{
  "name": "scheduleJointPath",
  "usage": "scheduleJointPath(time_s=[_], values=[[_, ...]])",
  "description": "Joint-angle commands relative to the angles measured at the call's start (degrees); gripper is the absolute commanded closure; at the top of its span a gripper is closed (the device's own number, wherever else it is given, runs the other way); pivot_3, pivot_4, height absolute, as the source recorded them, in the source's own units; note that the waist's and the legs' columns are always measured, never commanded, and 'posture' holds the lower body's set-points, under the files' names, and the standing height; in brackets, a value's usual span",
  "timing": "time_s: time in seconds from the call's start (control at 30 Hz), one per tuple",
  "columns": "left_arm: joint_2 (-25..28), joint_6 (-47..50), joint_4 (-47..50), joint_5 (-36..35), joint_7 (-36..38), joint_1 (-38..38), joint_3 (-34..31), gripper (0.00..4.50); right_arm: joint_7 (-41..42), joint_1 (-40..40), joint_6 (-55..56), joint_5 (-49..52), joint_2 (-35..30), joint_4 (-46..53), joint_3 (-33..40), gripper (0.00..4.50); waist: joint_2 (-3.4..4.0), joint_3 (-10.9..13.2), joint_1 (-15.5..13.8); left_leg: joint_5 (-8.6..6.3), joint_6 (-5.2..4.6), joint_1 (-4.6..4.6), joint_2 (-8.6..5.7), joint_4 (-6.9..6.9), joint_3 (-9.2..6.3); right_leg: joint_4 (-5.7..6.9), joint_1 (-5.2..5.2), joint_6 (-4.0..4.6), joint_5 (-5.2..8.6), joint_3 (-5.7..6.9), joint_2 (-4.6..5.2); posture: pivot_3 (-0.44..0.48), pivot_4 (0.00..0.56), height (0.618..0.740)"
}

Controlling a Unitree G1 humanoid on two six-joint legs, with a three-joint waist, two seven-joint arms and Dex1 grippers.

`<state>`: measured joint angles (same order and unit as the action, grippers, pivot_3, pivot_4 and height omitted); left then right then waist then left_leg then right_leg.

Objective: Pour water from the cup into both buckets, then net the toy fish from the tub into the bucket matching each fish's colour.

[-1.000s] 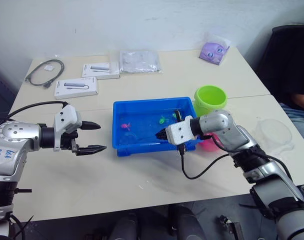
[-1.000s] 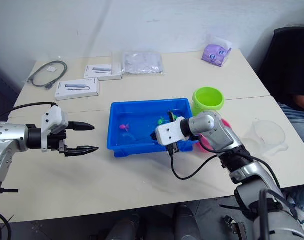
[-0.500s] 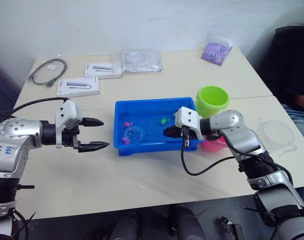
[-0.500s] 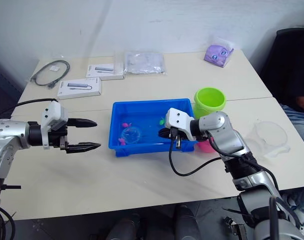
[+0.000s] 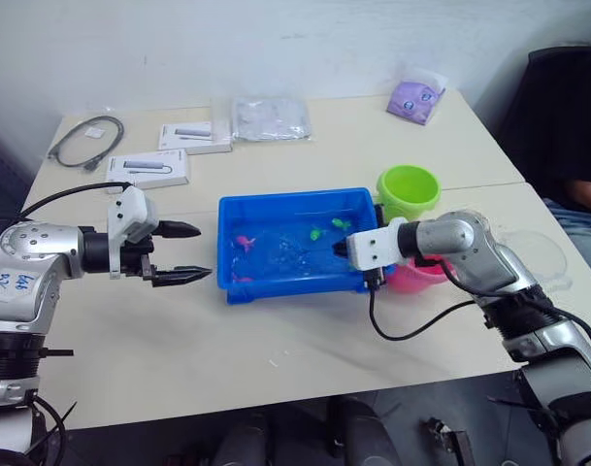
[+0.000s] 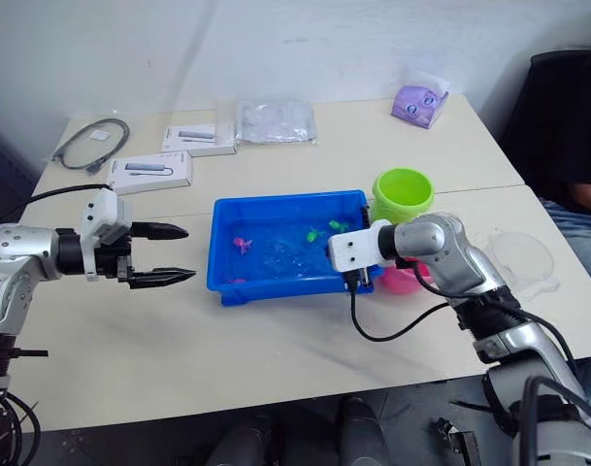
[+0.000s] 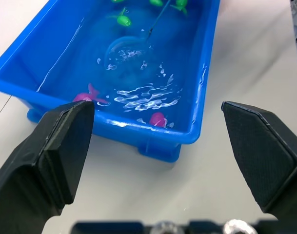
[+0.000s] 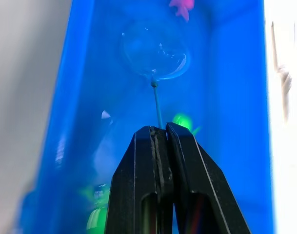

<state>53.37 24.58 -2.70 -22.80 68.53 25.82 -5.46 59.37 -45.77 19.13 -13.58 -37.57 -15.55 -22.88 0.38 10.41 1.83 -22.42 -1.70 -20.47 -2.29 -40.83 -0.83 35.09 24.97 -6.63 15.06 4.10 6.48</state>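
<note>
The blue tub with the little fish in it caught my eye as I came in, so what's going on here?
The robot is fishing toy fish out of the tub. Its right end effector is shut on the thin handle of the net, whose hoop is down in the water near a pink fish. Green fish lie in the tub too. The left end effector hovers open beside the tub, holding nothing. The green bucket and pink bucket stand by the tub's far end, and the clear cup sits aside.
</note>
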Motion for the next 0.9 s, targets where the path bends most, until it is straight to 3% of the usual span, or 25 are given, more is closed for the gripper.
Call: scheduleJointPath(time_s=[0.03,0.2,0.4,0.67,0.8,0.9], values=[[1.8,-0.8,1.9,0.0,0.7,-1.4,-1.6,0.01,-0.2,-0.9,5.5,-1.4,1.2,-1.3,-1.6,4.5,0.0,0.0,0.0,0.0,0.0,0.0,-0.01,0.0,0.01,-0.01,-0.01,0.0,0.0,0.0,0.01,0.0,0.15,0.735],[2.6,-0.2,4.1,-0.8,0.3,-3.5,-2.9,0.01,3.2,0.9,2.0,2.8,4.5,0.3,-1.8,4.5,0.01,0.0,-0.3,0.0,0.0,-0.01,0.0,-0.08,-0.07,-0.04,-0.1,0.0,0.0,0.08,0.03,0.0,0.15,0.735],[1.7,2.1,5.5,-3.0,-0.2,-3.2,-3.7,0.01,7.6,3.0,-25.1,16.6,8.0,8.2,4.8,4.5,0.02,0.0,-0.3,0.0,0.0,-0.01,0.03,-0.15,-0.22,-0.06,-0.27,0.01,0.0,0.18,0.05,0.0,0.15,0.735],[-2.8,7.1,5.6,-9.0,1.1,3.8,-2.0,0.01,7.7,9.0,-42.8,25.3,1.3,20.0,13.9,4.5,0.03,0.0,-1.0,0.0,0.0,-0.01,-0.03,-0.15,-0.26,-0.07,-0.28,0.0,0.0,0.19,0.09,0.0,0.15,0.735],[-6.1,7.5,3.9,-9.2,2.8,8.6,1.2,0.01,2.1,14.5,-52.7,29.4,-2.7,29.5,22.6,4.5,0.05,0.0,-1.9,0.0,-0.01,-0.02,-0.04,-0.18,-0.23,-0.06,-0.29,0.0,0.0,0.23,0.09,0.0,0.15,0.735],[-11.1,6.2,1.8,-8.3,3.6,13.1,5.3,0.01,-1.6,23.2,-59.7,32.3,-6.7,40.4,34.2,4.5,0.07,0.0,-3.0,0.0,-0.01,-0.02,-0.04,-0.21,-0.22,-0.05,-0.32,0.0,0.0,0.22,0.08,0.0,0.15,0.735]])
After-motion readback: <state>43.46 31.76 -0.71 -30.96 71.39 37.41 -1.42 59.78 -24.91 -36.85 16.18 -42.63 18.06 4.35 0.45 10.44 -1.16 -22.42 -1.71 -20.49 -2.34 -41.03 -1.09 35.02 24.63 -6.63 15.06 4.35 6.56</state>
